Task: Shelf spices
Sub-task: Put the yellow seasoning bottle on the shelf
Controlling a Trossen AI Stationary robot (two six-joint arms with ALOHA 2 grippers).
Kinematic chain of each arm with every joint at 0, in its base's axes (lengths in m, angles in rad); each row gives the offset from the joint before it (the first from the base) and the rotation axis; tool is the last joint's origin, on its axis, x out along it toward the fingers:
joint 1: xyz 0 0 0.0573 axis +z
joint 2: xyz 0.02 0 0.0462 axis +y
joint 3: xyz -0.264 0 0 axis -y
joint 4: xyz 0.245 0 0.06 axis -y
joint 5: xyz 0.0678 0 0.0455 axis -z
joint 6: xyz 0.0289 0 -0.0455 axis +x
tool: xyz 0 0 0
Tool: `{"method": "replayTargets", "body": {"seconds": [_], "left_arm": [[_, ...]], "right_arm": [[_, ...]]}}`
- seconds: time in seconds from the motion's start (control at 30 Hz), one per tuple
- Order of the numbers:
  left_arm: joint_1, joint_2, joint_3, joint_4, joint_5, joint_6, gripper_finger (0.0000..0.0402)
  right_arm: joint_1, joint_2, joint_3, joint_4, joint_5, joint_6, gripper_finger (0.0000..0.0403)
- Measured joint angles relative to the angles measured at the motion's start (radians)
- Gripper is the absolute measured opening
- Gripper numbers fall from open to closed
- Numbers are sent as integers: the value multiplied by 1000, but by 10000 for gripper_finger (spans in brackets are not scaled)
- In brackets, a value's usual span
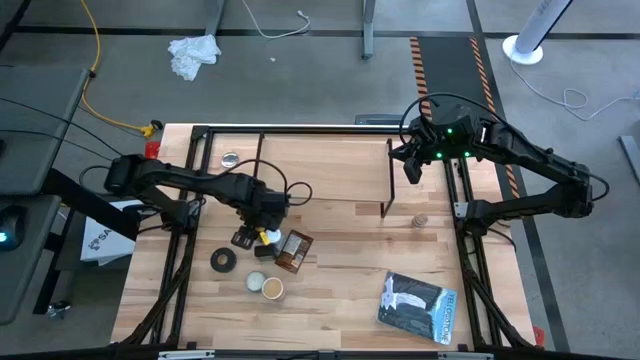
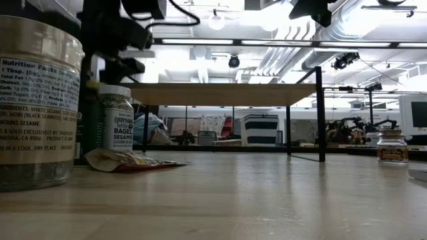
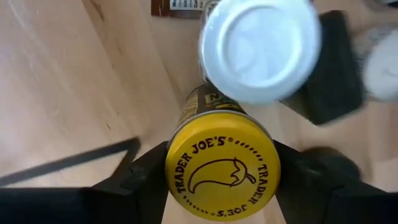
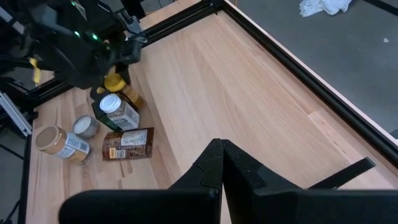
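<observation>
left gripper (image 3: 222,180) straddles the yellow-lidded jar (image 3: 222,172), fingers closed on its lid; next, probably lift it toward the shelf (image 1: 300,170).

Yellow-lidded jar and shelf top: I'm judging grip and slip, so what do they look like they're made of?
The yellow-lidded jar has a glossy yellow lid, probably painted metal, judging by its printed logo and sheen; its body is mostly hidden. The shelf top looks like pale, matt wood with visible grain, on thin black legs, likely metal.
</observation>
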Motion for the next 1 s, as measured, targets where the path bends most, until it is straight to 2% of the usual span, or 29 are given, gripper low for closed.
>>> {"method": "replayTargets", "body": {"seconds": [0.17,0.33,0.43,0.5,0.57,0.67,0.87,0.93,1.0], "left_arm": [[-8,-85,86,-148,69,-70,226],[-28,-228,221,-235,64,-215,226],[-31,-285,335,-178,-1,-309,226],[-24,-289,411,-123,-124,-332,226],[4,-260,489,-99,-228,-327,226],[69,-164,613,-138,-302,-297,226],[231,101,865,-443,-295,-257,226],[275,163,913,-446,-287,-270,226],[308,202,943,-427,-220,-290,227]], "right_arm": [[0,0,0,0,0,-11,0],[0,0,0,0,0,-17,0],[0,0,0,0,0,-26,0],[0,0,0,0,0,-26,0],[0,0,0,0,0,-27,0],[0,0,0,0,0,-26,0],[-2,0,0,1,0,-21,0],[-2,0,0,1,0,-17,0],[-2,0,0,1,0,-1,0]]}}
